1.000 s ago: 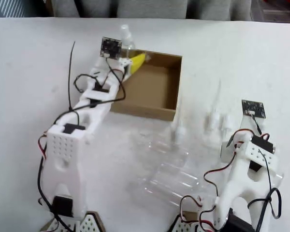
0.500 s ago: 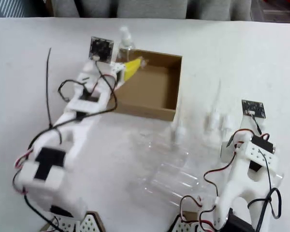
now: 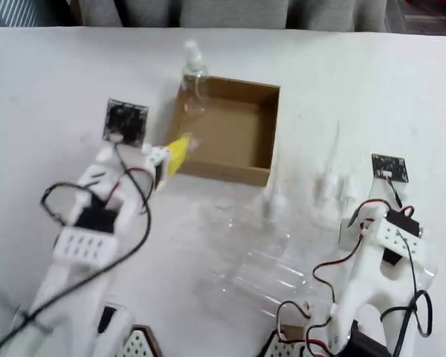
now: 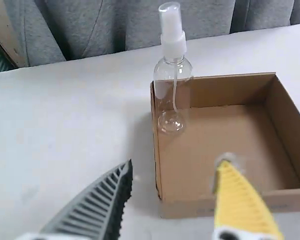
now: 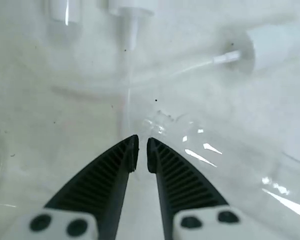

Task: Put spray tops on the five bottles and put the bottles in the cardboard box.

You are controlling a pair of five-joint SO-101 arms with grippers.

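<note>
where the capped bottle (image 4: 172, 85) stood: upright inside the cardboard box (image 3: 223, 169), in the far corner on the left arm's side, with its white spray top fitted and the thin dip tube showing through the clear wall.
cardboard box: open at the top and brown, it sat on the far half of the white table (image 3: 59, 74), nearer the left arm than the right, with the one bottle in it.
left gripper (image 4: 175, 165): spread wide and holding nothing, with a yellow finger (image 4: 237, 200) on one side and a grey finger (image 4: 102, 200) on the other; it hung just outside the box's near corner, well short of the bottle.
right gripper (image 5: 142, 145): drawn in to a thin slit between two dark ribbed fingers, it was low over the table's right side, above glinting clear plastic; whether it touched that plastic could not be told.
spray tops (image 3: 327, 182): several white ones, each trailing a thin tube, were gathered on the table between the box and the right arm (image 3: 379, 245); the right wrist view showed one lying on its side.
clear bottles (image 3: 256, 271): uncapped, they lay on their sides between the two arms, on the near side of the box; being see-through, they could not be counted with certainty.
backdrop: a grey curtain (image 4: 90, 25) hung beyond the table's far edge.
</note>
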